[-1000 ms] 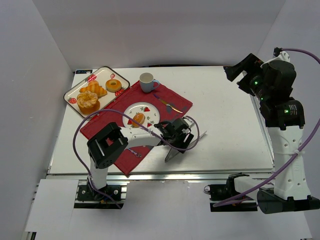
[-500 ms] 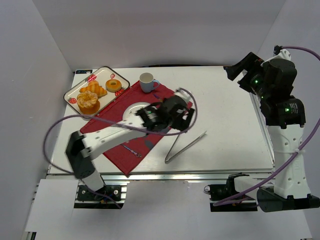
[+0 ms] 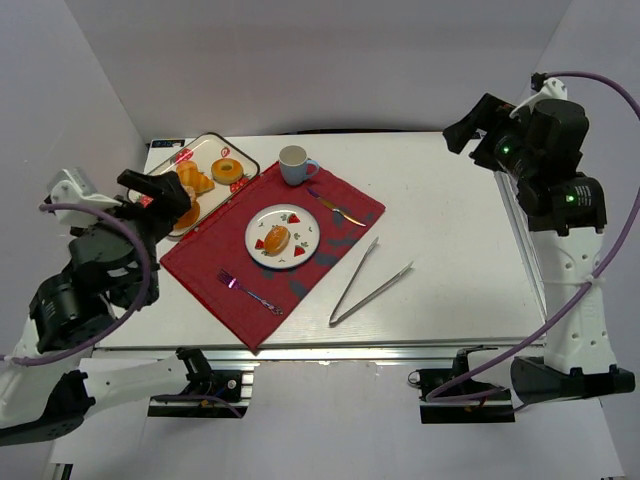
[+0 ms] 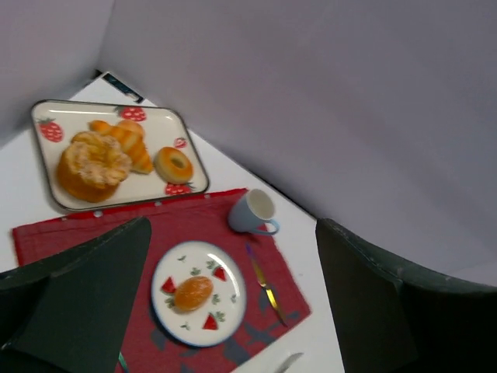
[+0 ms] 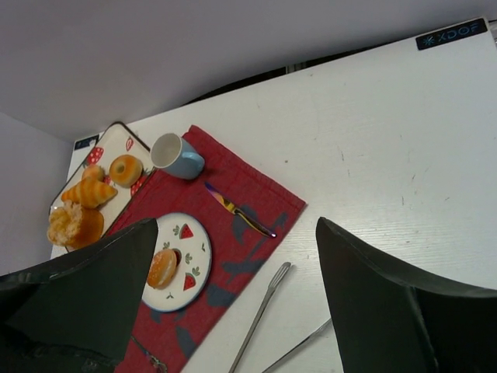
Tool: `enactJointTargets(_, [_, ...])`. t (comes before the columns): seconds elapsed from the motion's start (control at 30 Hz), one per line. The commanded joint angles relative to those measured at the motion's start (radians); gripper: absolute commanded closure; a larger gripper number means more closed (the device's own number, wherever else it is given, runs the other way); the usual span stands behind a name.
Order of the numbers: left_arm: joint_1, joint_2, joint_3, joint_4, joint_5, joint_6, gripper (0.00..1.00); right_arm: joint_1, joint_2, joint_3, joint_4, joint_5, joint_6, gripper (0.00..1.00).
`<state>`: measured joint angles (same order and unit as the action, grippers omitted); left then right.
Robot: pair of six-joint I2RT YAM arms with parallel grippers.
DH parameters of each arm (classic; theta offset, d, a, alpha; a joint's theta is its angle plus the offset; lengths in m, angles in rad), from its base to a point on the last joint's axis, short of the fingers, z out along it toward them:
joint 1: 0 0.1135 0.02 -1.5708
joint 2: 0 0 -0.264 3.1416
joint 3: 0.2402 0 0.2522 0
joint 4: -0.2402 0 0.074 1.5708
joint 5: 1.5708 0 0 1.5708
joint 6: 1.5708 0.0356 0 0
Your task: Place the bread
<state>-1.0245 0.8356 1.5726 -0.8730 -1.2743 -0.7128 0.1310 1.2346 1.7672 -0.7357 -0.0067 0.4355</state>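
Overhead, the bread [image 3: 277,238] lies on the white strawberry-patterned plate [image 3: 310,237], which sits on the red placemat [image 3: 210,262] on the table [image 3: 450,230]. A fork [image 3: 250,291] lies on the mat at the plate's near side and a knife [image 3: 335,208] at its far right. A cup [image 3: 295,164] stands at the mat's far corner. Metal tongs [image 3: 368,281] lie on the bare table just right of the mat. The tray [image 3: 205,140] at far left carries a ring doughnut [image 3: 227,170] and a croissant [image 3: 195,180]. The left hand [image 3: 165,200] hangs above the tray's near end, well apart from the bread. The right hand [image 3: 472,130] is raised at the far right.

Next, the left wrist view looks down between two dark fingers [image 4: 93,303] spread wide with nothing between them. Below are the bread, on the near-left part of the plate, and the tray with a fluted cake [image 4: 92,165].

Lastly, in the right wrist view the fingers [image 5: 380,311] also stand wide and empty. The bread sits on the plate's left half beside painted strawberries, far below.
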Motion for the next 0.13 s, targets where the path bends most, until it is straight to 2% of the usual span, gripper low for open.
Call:
enactJointTargets(0.0, [-0.003, 0.105, -0.01, -0.164, -0.088, -0.079, 0.02, -0.002, 0.02, 0.02, -0.007, -0.065, -0.023, 0.1])
enactJointTargets(0.1, [-0.002, 0.111, -0.011, -0.188, -0.085, -0.097, 0.02, -0.004, 0.037, 0.005, -0.028, -0.084, -0.018, 0.1])
